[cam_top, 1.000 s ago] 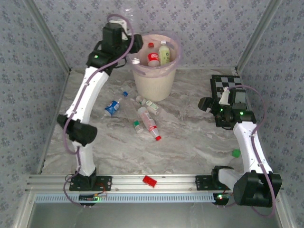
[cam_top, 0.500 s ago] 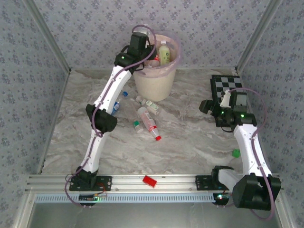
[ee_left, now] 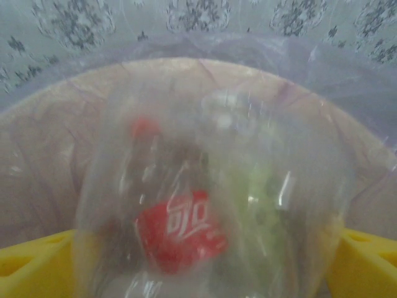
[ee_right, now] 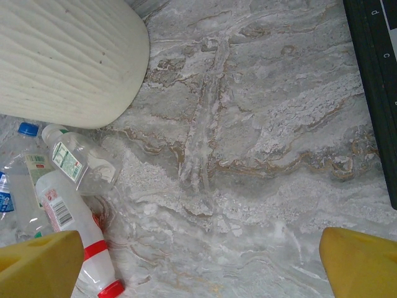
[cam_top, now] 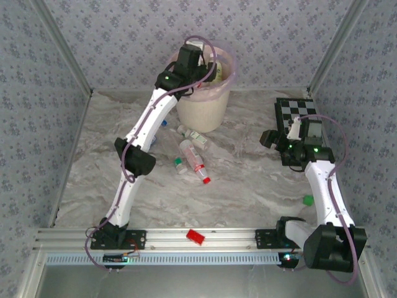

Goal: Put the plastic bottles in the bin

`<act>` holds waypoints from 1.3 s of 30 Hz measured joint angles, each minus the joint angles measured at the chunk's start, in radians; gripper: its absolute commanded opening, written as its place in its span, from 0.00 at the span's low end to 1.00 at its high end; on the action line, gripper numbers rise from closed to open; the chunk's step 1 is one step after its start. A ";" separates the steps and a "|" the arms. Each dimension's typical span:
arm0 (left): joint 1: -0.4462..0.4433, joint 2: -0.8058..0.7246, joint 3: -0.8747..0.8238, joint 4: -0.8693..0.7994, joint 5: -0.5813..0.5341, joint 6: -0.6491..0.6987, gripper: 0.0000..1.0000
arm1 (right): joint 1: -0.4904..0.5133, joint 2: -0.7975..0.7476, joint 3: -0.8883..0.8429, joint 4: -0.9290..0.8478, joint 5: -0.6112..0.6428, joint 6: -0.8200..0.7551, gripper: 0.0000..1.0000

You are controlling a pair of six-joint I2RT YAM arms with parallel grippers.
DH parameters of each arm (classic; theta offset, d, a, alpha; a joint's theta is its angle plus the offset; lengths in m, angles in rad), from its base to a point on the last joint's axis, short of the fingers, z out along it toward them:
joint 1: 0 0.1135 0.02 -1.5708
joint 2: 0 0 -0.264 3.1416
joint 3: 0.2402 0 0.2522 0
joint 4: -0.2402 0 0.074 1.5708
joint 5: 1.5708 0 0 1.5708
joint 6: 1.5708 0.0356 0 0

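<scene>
- The left tool [ee_left: 205,257] hangs over the mouth of the bin [cam_top: 201,112]. Its yellow fingers [ee_left: 37,261] stand wide apart with a clear bottle [ee_left: 211,186] between them. I cannot tell whether they press the bottle or it is loose.
- Below it, inside the bin, lies a red-labelled bottle [ee_left: 180,230], seen through the clear one.
- If the clear bottle is loose, it could clip the rim or bounce off the bottles already inside. A light, empty bottle like this would easily hop out onto the counter [cam_top: 248,180].
- The pink bag [cam_top: 228,65] lines the rim close to the left wrist. A finger or the looping cable could catch it as the arm lifts away, dragging the liner out or tipping the bin.
- Several bottles lie in a cluster [cam_top: 192,152] near the foot of the bin, among them a red-capped bottle [ee_right: 74,236] and a white-capped bottle [ee_right: 77,161], which touch.
- They are round and thin-walled. By my guess a grip placed off-centre would roll one away or knock its neighbour.
- The right tool [ee_right: 201,261] hovers above bare counter, fingers apart and holding nothing.
- The cluster lies between the two arms, so both reaching for it at once risks a collision.
- The red block [cam_top: 196,236] and green block [cam_top: 307,200] are not bottles; picking one up would be a mistake.
</scene>
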 measured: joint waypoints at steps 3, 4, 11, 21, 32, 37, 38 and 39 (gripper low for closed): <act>0.003 -0.011 0.000 0.031 -0.013 0.008 0.76 | 0.000 0.000 -0.002 0.000 0.000 0.000 0.99; 0.006 -0.013 0.000 0.040 -0.014 0.007 0.74 | 0.000 0.000 -0.003 0.000 0.000 0.000 0.99; 0.042 -0.013 0.000 0.089 0.005 -0.036 0.45 | 0.000 0.000 -0.013 -0.001 0.000 0.000 0.99; 0.066 -0.013 -0.021 0.014 0.034 -0.067 0.09 | -0.002 0.000 -0.024 0.000 0.000 -0.003 0.99; 0.026 -0.020 -0.150 -0.121 0.034 0.016 0.00 | -0.002 0.000 -0.030 0.010 0.000 -0.003 0.99; 0.041 -0.030 -0.150 -0.162 0.129 0.023 0.00 | -0.002 0.004 -0.030 0.014 0.000 -0.003 0.99; 0.044 -0.032 -0.150 -0.167 0.157 0.023 0.01 | -0.002 0.004 -0.030 0.014 0.000 -0.003 0.99; 0.047 -0.035 -0.150 -0.170 0.184 0.022 0.05 | -0.002 0.005 -0.030 0.015 0.000 -0.003 0.99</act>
